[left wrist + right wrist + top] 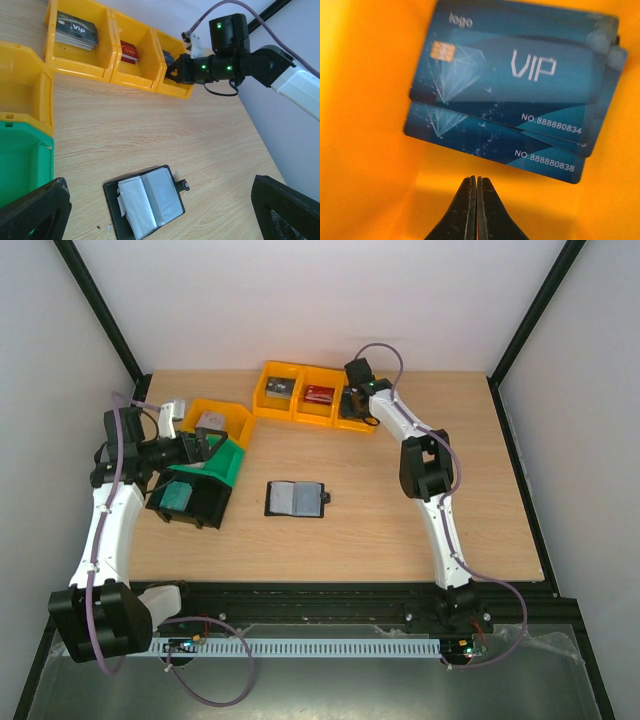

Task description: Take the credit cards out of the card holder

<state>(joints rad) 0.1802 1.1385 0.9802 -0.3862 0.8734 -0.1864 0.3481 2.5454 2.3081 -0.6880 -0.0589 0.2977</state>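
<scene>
The black card holder [296, 498] lies open on the middle of the table, its clear grey pockets [150, 200] facing up and its snap tab to the right. Blue VIP credit cards [515, 85] lie stacked in the rightmost yellow bin [365, 150]. My right gripper [476, 179] hangs just above that bin's floor, shut with nothing between its fingers, a little short of the cards. Dark cards [76, 30] and a red card [129, 51] lie in the two neighbouring yellow bins. My left gripper [159, 182] stands open above the left bins, its fingers [35, 210] wide apart.
Three yellow bins [300, 392] line the back of the table. At the left stand a larger yellow bin [225, 418], a green bin [225, 462] and a black bin [205, 508] with something teal inside. The right arm [425, 465] reaches across the right side.
</scene>
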